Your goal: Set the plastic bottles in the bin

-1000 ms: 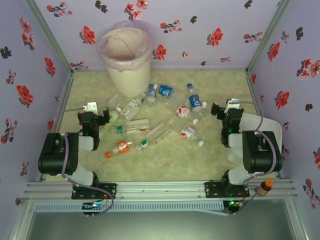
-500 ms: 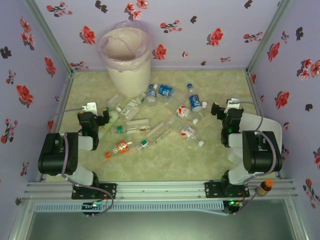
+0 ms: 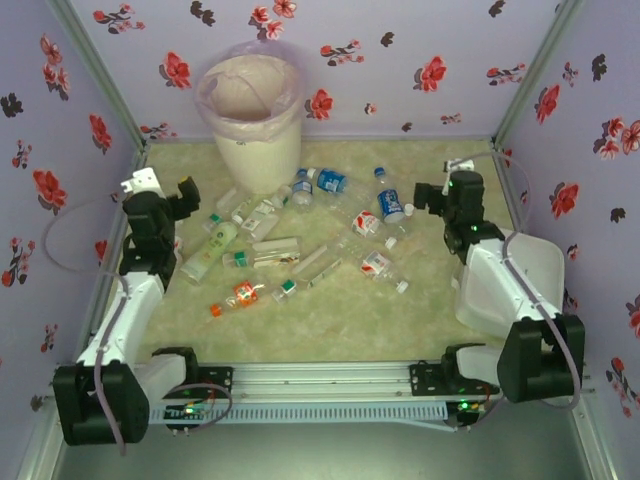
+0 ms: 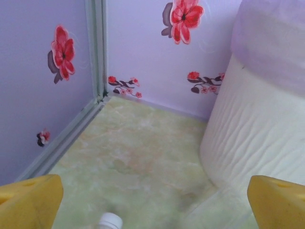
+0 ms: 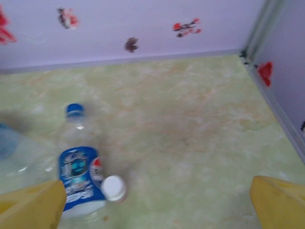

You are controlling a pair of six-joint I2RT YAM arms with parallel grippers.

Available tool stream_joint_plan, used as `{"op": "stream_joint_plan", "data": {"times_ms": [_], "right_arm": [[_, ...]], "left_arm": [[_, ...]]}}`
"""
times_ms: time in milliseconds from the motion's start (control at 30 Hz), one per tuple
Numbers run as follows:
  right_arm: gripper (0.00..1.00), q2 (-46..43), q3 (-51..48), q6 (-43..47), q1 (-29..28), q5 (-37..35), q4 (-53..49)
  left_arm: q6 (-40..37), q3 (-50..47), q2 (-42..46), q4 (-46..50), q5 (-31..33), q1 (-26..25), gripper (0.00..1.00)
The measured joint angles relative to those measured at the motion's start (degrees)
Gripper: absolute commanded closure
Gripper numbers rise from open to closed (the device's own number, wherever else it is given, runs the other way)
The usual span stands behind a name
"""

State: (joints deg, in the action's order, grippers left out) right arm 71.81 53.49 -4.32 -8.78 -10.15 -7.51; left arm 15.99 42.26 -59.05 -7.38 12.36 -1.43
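Both arms (image 3: pixel 125 300) stretched forward, clear labelled bottles (image 3: pixel 275 252) strewn beside pink-lined bin (image 3: pixel 258 150)

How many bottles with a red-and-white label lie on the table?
2. One red-and-white bottle lies beside the blue-labelled bottle; the other lies below it in the top view. More labels may face down, hidden.

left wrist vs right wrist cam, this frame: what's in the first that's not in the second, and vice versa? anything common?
Left wrist, not right wrist: the bin, its cream wall and pinkish bag close on the right; a white cap at the bottom edge; an enclosure corner on the left.
Right wrist, not left wrist: a blue-labelled bottle lying on the table, a loose white cap beside it; an enclosure corner on the right.
Both: green marbled tabletop, purple floral wall, and an open, empty end effector: left end effector, right end effector.
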Motion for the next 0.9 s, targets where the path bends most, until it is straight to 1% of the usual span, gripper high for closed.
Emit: {"op": "stream_joint_plan", "data": {"times_ms": [100,167,233,300,400,533,600,667,733,900], "right_arm": [[0.06,4.5,9.6,-1.3,-3.7,0.1,-11.2],[0.09,8.8,14.7,-2.2,-5.9,0.3,-16.3],[0.15,13.8,18.7,-2.4,-7.6,1.0,-20.3],[0.18,19.4,22.9,-2.9,-8.7,1.9,-23.7],[0.22,27.6,29.0,-3.2,-9.4,3.1,-27.1],[0.25,36.6,36.2,-3.4,-8.7,3.4,-29.8],[0.28,40.3,39.4,-3.6,-8.3,3.6,-30.4],[0.37,43.1,42.0,-3.7,-7.7,4.2,-30.9],[0.36,45.4,43.9,-3.8,-7.0,4.9,-31.3],[0.24,49.8,47.7,-3.7,-5.4,6.6,-31.9]], "left_arm": [[5.9,4.2,0.4,10.0,-2.4,-0.9,0.0],[8.9,6.0,0.4,15.6,-4.1,-1.9,0.0],[11.2,7.6,0.4,20.6,-5.6,-3.3,0.01],[13.0,9.3,0.4,24.8,-7.0,-5.0,0.02],[15.0,11.5,0.4,29.1,-8.6,-7.4,0.02],[16.5,13.4,0.4,32.7,-10.2,-11.4,0.03],[16.8,13.7,0.4,33.9,-10.7,-13.1,0.03],[17.1,13.8,0.4,34.8,-11.1,-13.8,0.03],[17.6,13.8,0.4,35.5,-11.2,-14.0,0.04],[18.9,13.8,0.4,35.5,-11.1,-14.1,0.04]]}}
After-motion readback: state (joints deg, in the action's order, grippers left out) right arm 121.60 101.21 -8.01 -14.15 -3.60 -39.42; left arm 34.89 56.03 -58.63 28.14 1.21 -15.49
